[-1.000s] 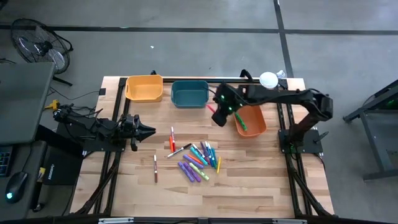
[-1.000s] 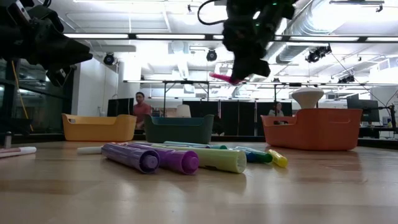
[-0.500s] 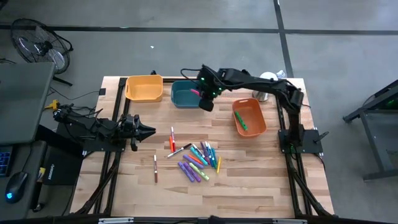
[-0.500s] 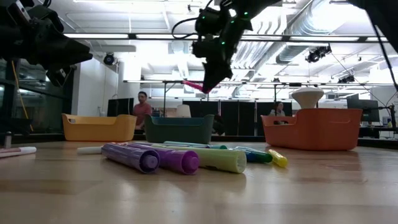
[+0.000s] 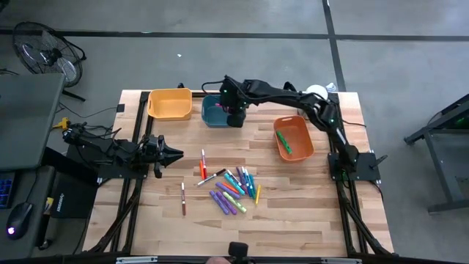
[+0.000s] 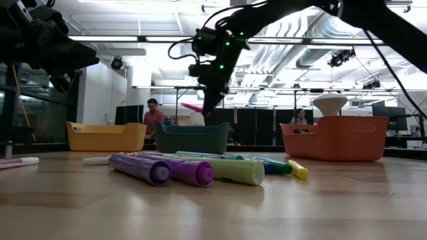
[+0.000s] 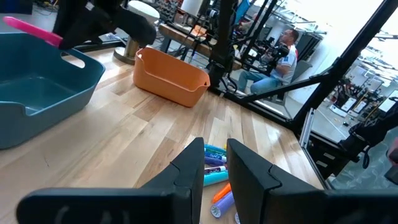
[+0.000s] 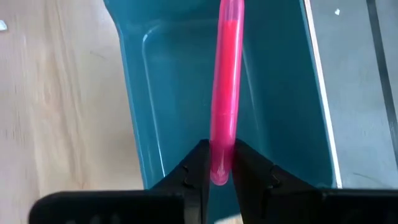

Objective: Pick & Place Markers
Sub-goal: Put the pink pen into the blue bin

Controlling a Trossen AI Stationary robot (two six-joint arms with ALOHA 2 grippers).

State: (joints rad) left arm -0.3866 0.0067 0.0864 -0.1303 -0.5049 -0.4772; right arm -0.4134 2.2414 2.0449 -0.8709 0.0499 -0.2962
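My right gripper [image 5: 233, 117] hangs over the teal bin [image 5: 215, 111] at the table's far edge, shut on a pink marker [image 8: 225, 93]. The marker is above the bin in the low view [image 6: 192, 107]. Several loose markers [image 5: 234, 189] in purple, blue, green, orange and red lie flat on the wood mid-table. My left gripper [image 5: 178, 154] waits level at the table's left side, a narrow gap between its fingers [image 7: 186, 180] and nothing in it. My right gripper pinches the pink marker near one end [image 8: 219, 155] between its two fingers. The fingers slant down from the table's right. The marker sticks out ahead of the fingertips, its free end over the teal bin's hollow [image 8: 168, 93], clear of the bin.
A yellow bin [image 5: 170, 103] stands left of the teal one. An orange bin [image 5: 294, 138] with a green marker [image 5: 286, 144] in it stands to the right. A white-topped object [image 5: 316, 94] sits at the far right corner. People show in the room behind.
My right gripper has carried the pink marker from beside the orange bin toward the table's left, along the far edge, to above the teal bin. It has sunk a little and rolled about its own line. The marker stays pinched and clear of everything.
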